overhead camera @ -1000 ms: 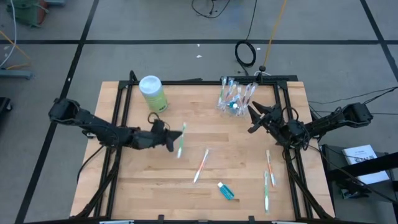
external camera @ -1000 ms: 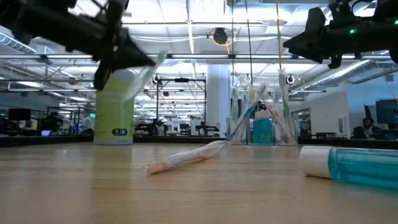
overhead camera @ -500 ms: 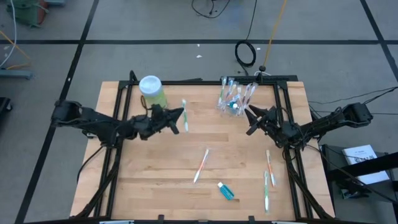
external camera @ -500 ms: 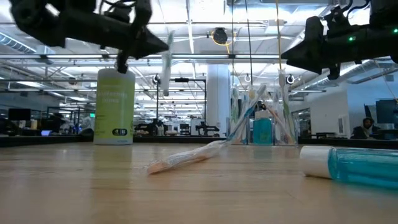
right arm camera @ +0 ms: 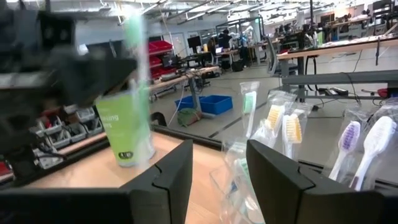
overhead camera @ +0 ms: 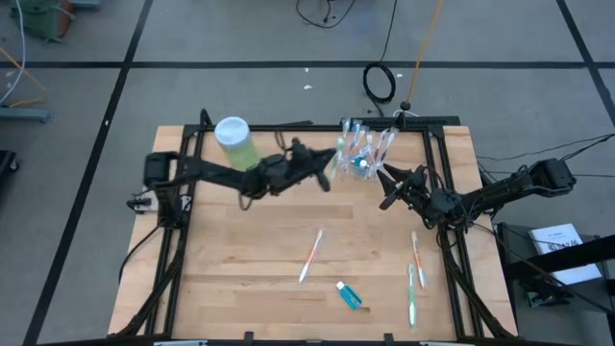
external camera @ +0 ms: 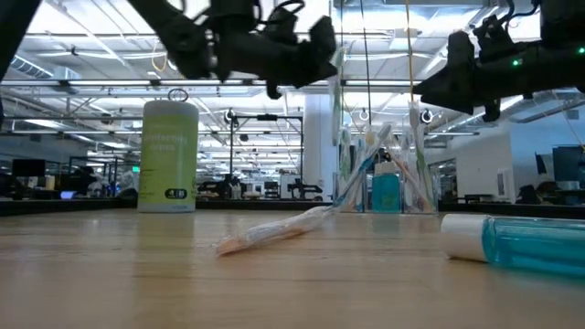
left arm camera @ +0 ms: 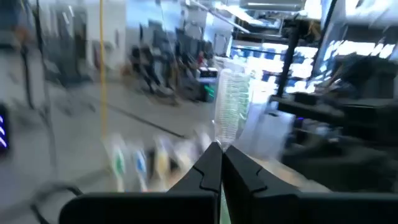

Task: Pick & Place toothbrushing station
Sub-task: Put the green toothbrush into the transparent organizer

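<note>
left gripper: [overhead camera: 327,171] up over the table's far edge, just beside the cup on its left-edge side; fingers pinched tight on a wrapped toothbrush [overhead camera: 332,165]. In the left wrist view the two fingers [left arm camera: 210,171] meet with the wrapped brush [left arm camera: 231,109] standing up between them. Low view has it [external camera: 322,55] well above the wood.
held toothbrush: upright in the low view [external camera: 337,87], hanging clear of the table, close to the cup's brushes, not in the cup.
right gripper: [overhead camera: 389,186] near the far right corner, on the near side of the cup; fingers parted, nothing between them. Right wrist view: both fingers [right arm camera: 171,174] spread, facing the cup's brushes and the canister. Off the table in the low view [external camera: 437,78].
cup: clear plastic cup [overhead camera: 357,161] at the far edge, right of centre, packed with wrapped toothbrushes [overhead camera: 370,144] fanning out; a blue tube stands inside it [external camera: 385,194].
loose on table: pink-handled brush [overhead camera: 310,256] around mid-table toward the near edge; blue toothpaste tube [overhead camera: 350,295] near the near edge; two more brushes [overhead camera: 416,261] and [overhead camera: 411,296] along the right edge.
canister: light-green canister [overhead camera: 236,144] with white lid, far edge toward the left corner, upright.
table: wooden top [overhead camera: 231,279], black frame.
</note>
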### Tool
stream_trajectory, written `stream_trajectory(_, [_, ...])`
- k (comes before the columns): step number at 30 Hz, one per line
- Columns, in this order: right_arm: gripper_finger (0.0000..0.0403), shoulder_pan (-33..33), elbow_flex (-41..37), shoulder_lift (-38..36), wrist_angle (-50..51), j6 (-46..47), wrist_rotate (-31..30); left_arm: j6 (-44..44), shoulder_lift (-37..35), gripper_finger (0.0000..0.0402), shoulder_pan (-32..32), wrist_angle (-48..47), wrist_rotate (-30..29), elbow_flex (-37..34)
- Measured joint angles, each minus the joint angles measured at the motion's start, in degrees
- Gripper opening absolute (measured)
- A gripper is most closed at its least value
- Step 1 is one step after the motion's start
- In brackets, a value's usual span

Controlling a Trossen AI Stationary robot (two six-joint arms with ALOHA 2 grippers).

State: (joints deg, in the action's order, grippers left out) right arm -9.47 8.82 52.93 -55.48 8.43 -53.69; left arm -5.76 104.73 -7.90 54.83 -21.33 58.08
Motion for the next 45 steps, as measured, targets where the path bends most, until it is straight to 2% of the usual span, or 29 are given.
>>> stream_trajectory(3, [0.0141,0.0,0.0,0.0,1.0,-0.1,0.0,6.8,4.7,0.0002,-1.9,0.5,-0.3,6.1])
stream_trajectory(6, [0.0141,0.0,0.0,0.0,2.0,-0.1,0.0,7.2,9.6,0.0004,-3.9,0.7,-0.1,11.7])
stream_trajectory(9, [0.0141,0.0,0.0,0.0,1.9,-0.1,0.0,9.2,14.5,0.0002,-5.8,1.8,3.7,16.9])
stream_trajectory(12, [0.0141,0.0,0.0,0.0,1.8,-0.6,0.0,11.0,18.4,0.0004,-7.1,2.5,4.7,20.2])
stream_trajectory(19, [0.0141,0.0,0.0,0.0,1.8,-3.1,-0.1,11.5,21.6,0.0004,-7.9,1.9,1.3,20.8])
stream_trajectory(25, [0.0141,0.0,0.0,0.0,1.2,-3.5,0.0,10.2,21.9,0.0009,-7.6,-10.9,0.6,20.8])
stream_trajectory(31, [0.0141,0.0,0.0,0.0,1.6,-3.4,0.1,6.1,21.7,0.0017,-7.4,-13.6,-0.2,20.8])
stream_trajectory(34, [0.0141,0.0,0.0,0.0,2.3,-2.3,3.4,6.0,21.5,0.001,-7.3,-12.9,-0.2,20.8])
stream_trajectory(40, [0.0141,0.0,0.0,0.0,-2.0,-2.1,18.3,8.9,19.9,0.0005,-7.2,-17.8,-0.3,20.8])
stream_trajectory(45, [0.0141,0.0,0.0,0.0,-4.2,-2.0,22.2,9.9,19.0,0.0033,-7.1,-20.4,-2.2,20.8])
